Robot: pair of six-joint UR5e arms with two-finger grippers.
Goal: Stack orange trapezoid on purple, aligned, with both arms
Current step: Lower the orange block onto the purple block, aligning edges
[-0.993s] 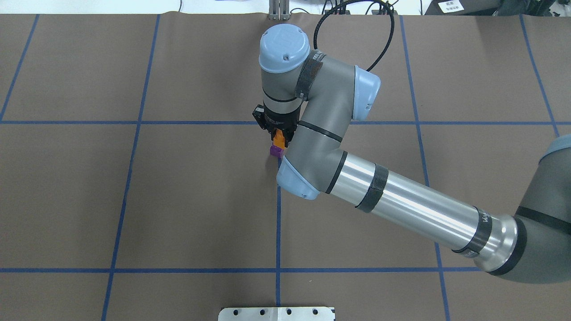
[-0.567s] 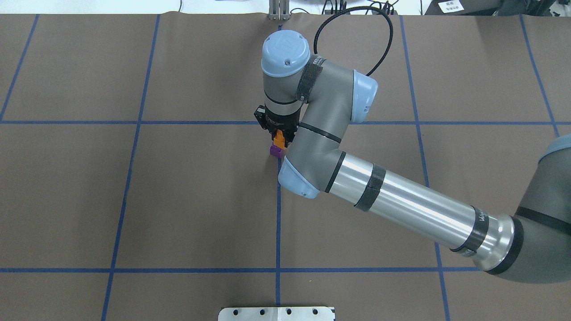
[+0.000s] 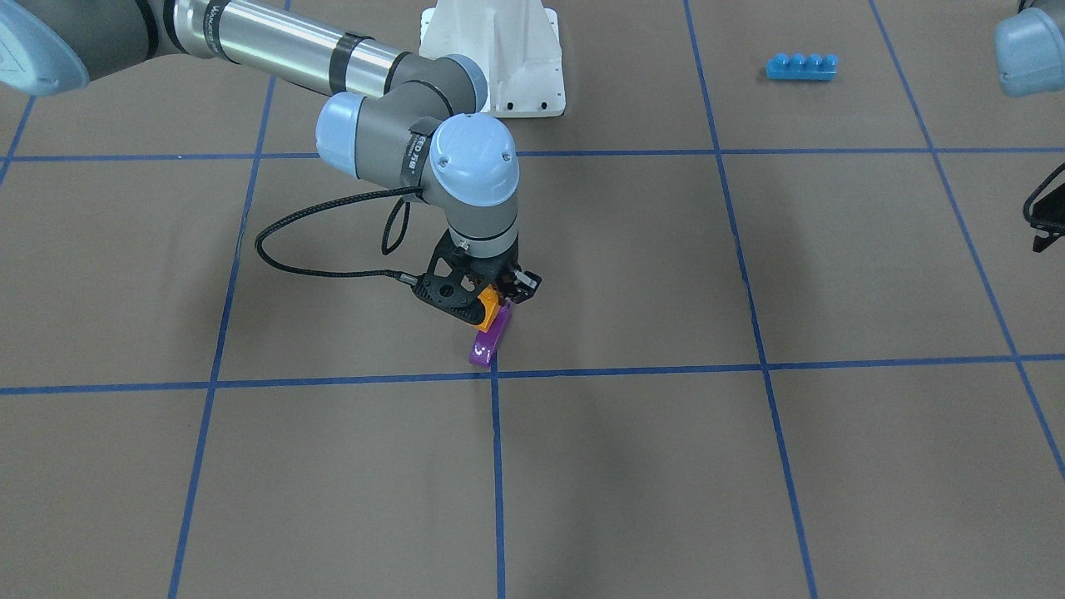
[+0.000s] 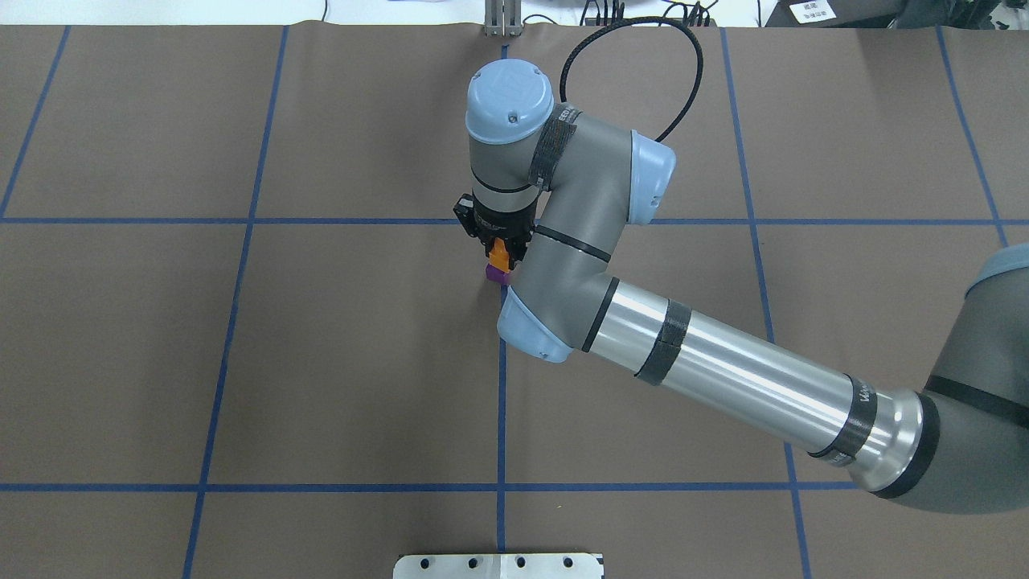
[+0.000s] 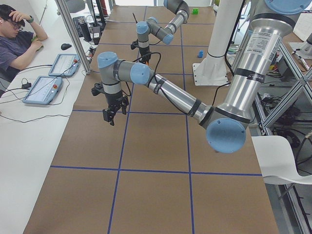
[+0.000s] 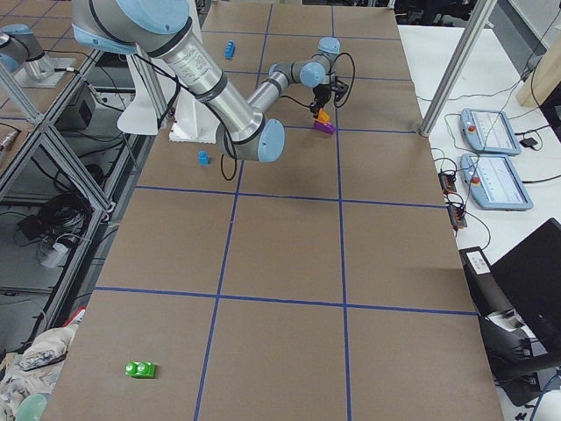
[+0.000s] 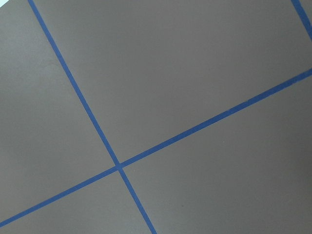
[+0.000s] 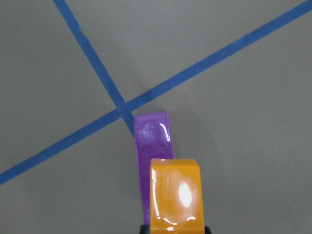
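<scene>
orange trapezoid (image 3: 491,309) sits pinched between the fingers of your right gripper (image 3: 494,301), which points down at the table (image 3: 666,466). right under it you see the purple (image 3: 484,347) brick, resting on the brown paper just beside a crossing of 2 blue tape lines (image 3: 632,371). in the right wrist view the orange piece overlaps the purple one but sits off to 1 side, so their edges do not line up; whether the 2 touch you cannot tell. your left gripper (image 5: 113,113) hangs above the paper well apart from both bricks, and you cannot tell whether its fingers are spread or pressed together. a long blue 4-stud brick (image 3: 801,66) lies far off, near the white robot base (image 3: 499,66).
</scene>
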